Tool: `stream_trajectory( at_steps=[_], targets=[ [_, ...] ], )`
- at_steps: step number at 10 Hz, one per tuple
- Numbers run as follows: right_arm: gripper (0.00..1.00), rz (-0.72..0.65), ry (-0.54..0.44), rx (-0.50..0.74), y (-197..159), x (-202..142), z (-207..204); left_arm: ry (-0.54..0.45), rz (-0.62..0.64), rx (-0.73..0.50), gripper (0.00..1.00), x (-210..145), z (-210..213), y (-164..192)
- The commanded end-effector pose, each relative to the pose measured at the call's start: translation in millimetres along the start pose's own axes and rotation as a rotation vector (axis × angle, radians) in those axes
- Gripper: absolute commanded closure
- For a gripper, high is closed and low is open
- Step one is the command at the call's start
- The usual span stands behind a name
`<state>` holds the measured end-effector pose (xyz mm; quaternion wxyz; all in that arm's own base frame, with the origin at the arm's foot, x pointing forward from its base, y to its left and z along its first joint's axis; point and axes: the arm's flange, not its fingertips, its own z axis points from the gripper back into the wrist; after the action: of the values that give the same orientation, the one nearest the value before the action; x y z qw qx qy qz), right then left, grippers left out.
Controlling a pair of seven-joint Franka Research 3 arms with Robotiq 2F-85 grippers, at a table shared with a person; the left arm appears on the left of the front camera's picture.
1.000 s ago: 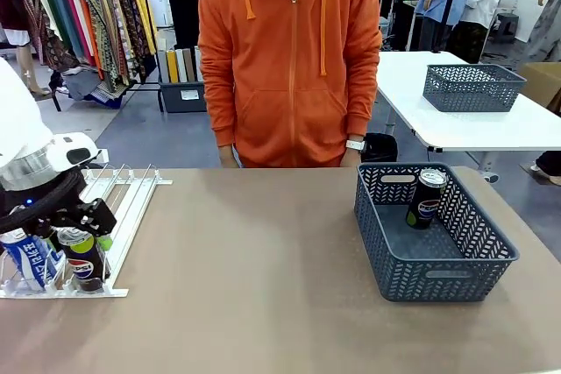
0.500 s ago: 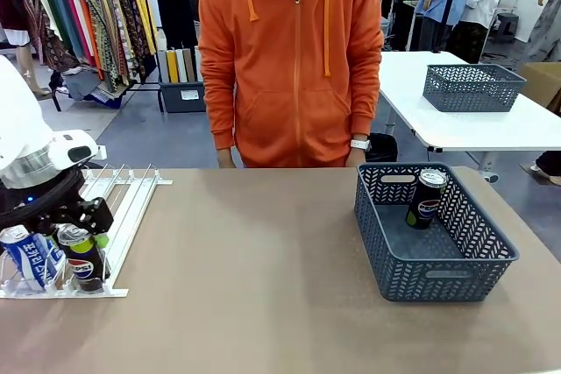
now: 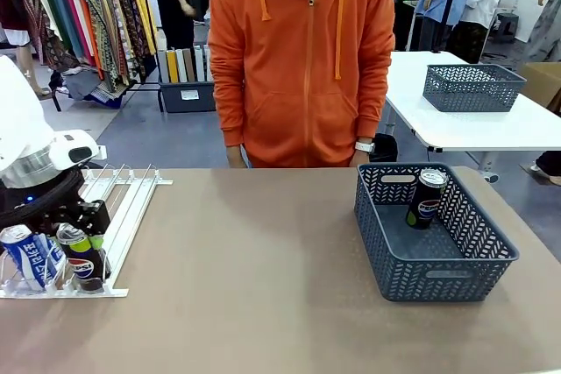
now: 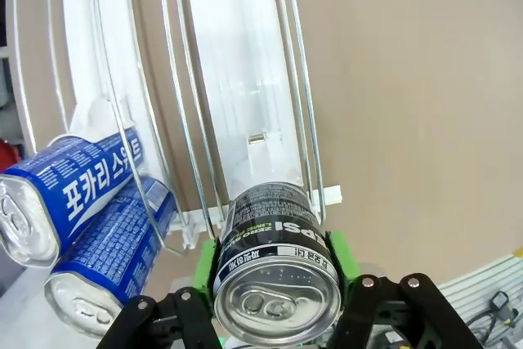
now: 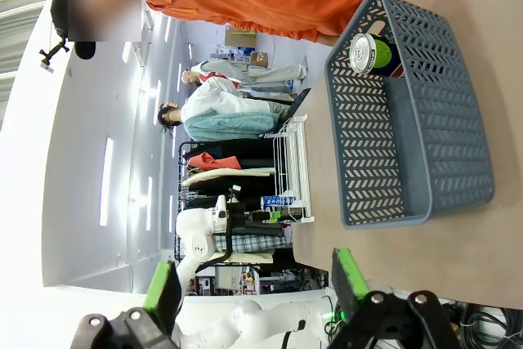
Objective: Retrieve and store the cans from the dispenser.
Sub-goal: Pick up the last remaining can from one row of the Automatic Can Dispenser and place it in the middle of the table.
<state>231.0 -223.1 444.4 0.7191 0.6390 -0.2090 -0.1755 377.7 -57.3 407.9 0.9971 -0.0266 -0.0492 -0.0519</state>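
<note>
The left gripper is gripping a dark can. Its green pads are pressing on both sides of the body just below the silver top. Taking it from above this way is probably meant to let the can lift straight out between the thin rails.

The can is sitting at the low front end of its lane in the dispenser, at about 8 o'clock on the table. The slope seems to be feeding cans down to that stop, which would explain why the gripper is working at the near end. Two blue-and-white cans are lying in the neighbouring lanes, at 9 o'clock from the dark one and close beside it. Lifting it out without knocking them is likely to need care.

The right gripper is hanging open with nothing between its pads, facing the grey basket at about 4 o'clock on the table. A second dark can is standing inside the basket against its far wall, at 12 o'clock. The basket is presumably where the cans are being stored.

The table is a plain matte brown, bare between the dispenser and the basket. A person in an orange hoodie is standing at 12 o'clock, arms hanging down. Behind, clothes are hanging on a rail at 10 o'clock. A white table is carrying another grey basket at 2 o'clock.
</note>
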Motion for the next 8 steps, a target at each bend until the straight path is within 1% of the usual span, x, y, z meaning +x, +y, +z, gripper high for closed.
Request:
stream_trajectory(
  at_steps=[1, 3, 5, 6, 8],
  targets=[
    [0.00, -0.011, -0.007, 0.016, 6, 2, -1, -0.056, 0.024, 0.051, 1.00, -42, -9, -1],
    [0.00, -0.011, -0.007, 0.016, 6, 2, -1, -0.173, 0.074, 0.072, 1.00, -54, 59, -3],
    [0.00, -0.011, -0.007, 0.016, 6, 2, -1, -0.241, 0.118, 0.069, 1.00, -76, 138, -13],
    [0.00, -0.011, -0.007, 0.016, 6, 2, -1, -0.288, 0.118, 0.037, 1.00, -84, 167, -17],
    [0.00, -0.011, -0.007, 0.016, 6, 2, -1, -0.410, 0.168, -0.171, 1.00, -106, 209, -18]
  ],
)
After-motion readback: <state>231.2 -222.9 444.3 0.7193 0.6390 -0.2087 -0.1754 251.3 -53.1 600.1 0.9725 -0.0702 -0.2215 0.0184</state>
